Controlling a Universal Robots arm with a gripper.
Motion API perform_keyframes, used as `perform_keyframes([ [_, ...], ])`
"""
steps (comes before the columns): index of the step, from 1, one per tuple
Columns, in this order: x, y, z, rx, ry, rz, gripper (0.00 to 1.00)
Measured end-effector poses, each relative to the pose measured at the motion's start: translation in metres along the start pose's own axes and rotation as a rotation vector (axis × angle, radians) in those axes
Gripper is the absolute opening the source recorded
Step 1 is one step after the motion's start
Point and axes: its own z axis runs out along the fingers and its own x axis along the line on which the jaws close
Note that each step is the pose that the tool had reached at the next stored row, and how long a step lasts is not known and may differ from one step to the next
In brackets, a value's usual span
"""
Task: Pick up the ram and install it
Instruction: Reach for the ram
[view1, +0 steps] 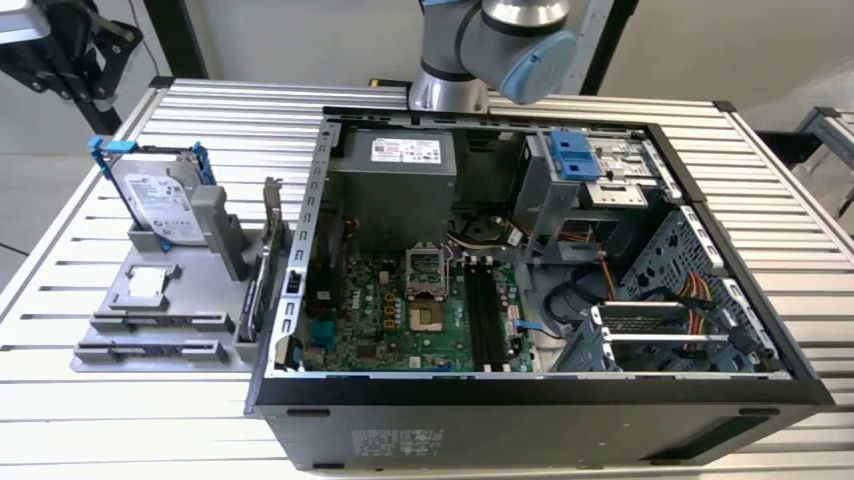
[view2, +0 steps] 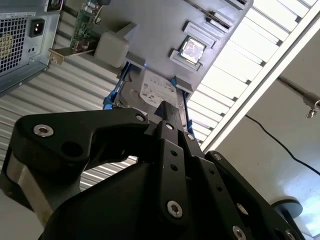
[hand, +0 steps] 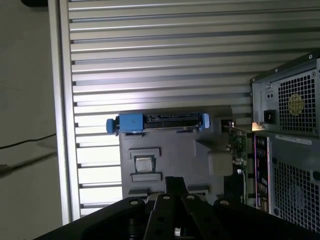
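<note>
The hand (hand: 176, 182) is held closed on nothing, well apart from the grey holder (hand: 175, 155) on the worktop (hand: 150, 50). In the exterior view the holder is seen at nine o'clock from the computer case (view1: 534, 388). The ram cannot be picked out among the holder's parts.

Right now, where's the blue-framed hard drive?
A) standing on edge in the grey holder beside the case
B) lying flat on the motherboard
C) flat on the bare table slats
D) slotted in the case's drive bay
A: in the exterior view the hard drive stands on edge in the grey holder, to the exterior view's left of the open case.
</note>
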Motion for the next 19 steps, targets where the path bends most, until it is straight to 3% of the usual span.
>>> perform_keyframes([
  [5, -0.0002, -0.0034, -0.0001, -0.0001, 0.0, -0.001, 0.0],
  [19, -0.0019, -0.0275, -0.0013, -0.0002, 0.0007, -0.014, 0.0],
])
